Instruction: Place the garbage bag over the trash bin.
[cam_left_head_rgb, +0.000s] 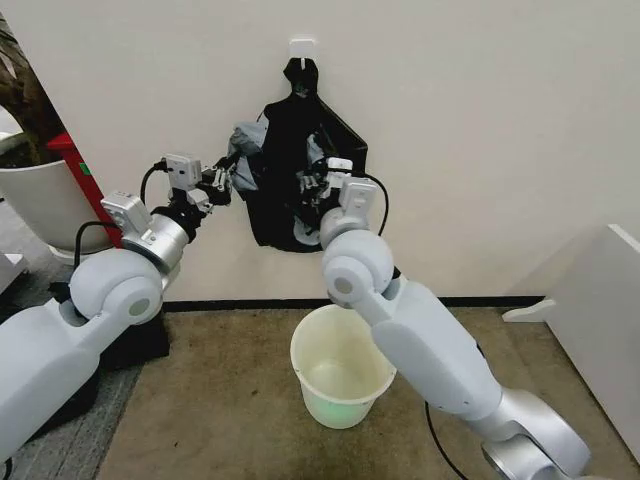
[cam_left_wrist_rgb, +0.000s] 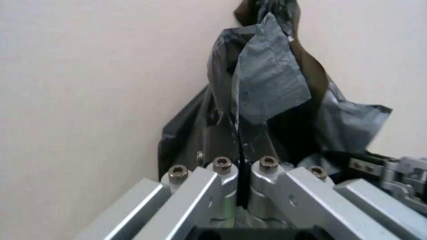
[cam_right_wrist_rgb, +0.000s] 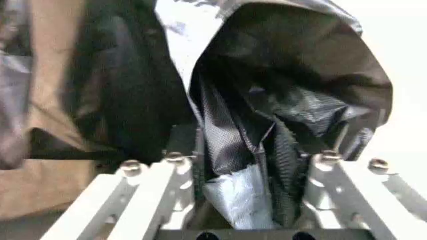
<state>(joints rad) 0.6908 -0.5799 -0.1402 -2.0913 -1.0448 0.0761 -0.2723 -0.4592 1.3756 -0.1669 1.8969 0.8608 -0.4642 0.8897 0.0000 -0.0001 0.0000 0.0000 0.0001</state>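
Left gripper (cam_left_head_rgb: 222, 180) pressed together, pinching a grey fold of the garbage bag (cam_left_head_rgb: 290, 170) up at the wall. Right gripper (cam_left_head_rgb: 310, 185) spread, film bunched between its fingers. Trash bin (cam_left_head_rgb: 341, 367) stands on the floor below both grippers, unlined; covering not yet begun

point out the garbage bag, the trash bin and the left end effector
garbage bag (cam_left_wrist_rgb: 270, 85), left wrist view, on the grey stretched fold.
trash bin (cam_left_head_rgb: 305, 352), head view, on the left side of its rim.
left end effector (cam_left_head_rgb: 226, 183), head view, at its fingertips on the bag's edge.
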